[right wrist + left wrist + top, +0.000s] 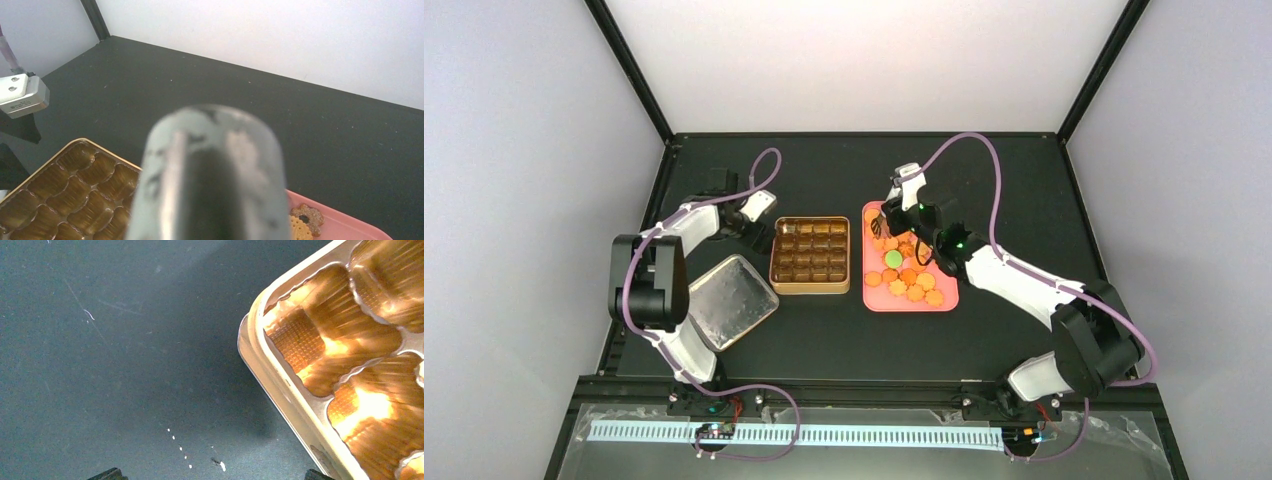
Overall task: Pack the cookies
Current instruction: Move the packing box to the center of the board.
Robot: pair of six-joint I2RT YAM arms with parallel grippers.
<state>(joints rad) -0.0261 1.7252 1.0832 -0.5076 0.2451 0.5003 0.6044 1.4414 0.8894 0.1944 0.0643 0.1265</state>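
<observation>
The cookies (909, 272), mostly orange with one green (892, 259), lie heaped on a pink tray (949, 298). In the right wrist view two cookies (302, 225) show at the tray's corner. My right gripper (902, 215) hovers over the tray's far left part, shut on metal tongs (215, 175) whose blurred end fills the right wrist view and hides the fingers. The brown compartmented tin (811, 254) holds no cookies in any compartment I can see. My left gripper (759, 232) stands open by the tin's far left corner (260, 315), with bare table between its fingertips (111, 474).
A silver tin lid (729, 300) lies near the left arm's base, left of the tin. The black table ends at walls on the left, right and back. The left wrist's white housing (22, 95) shows at the left of the right wrist view.
</observation>
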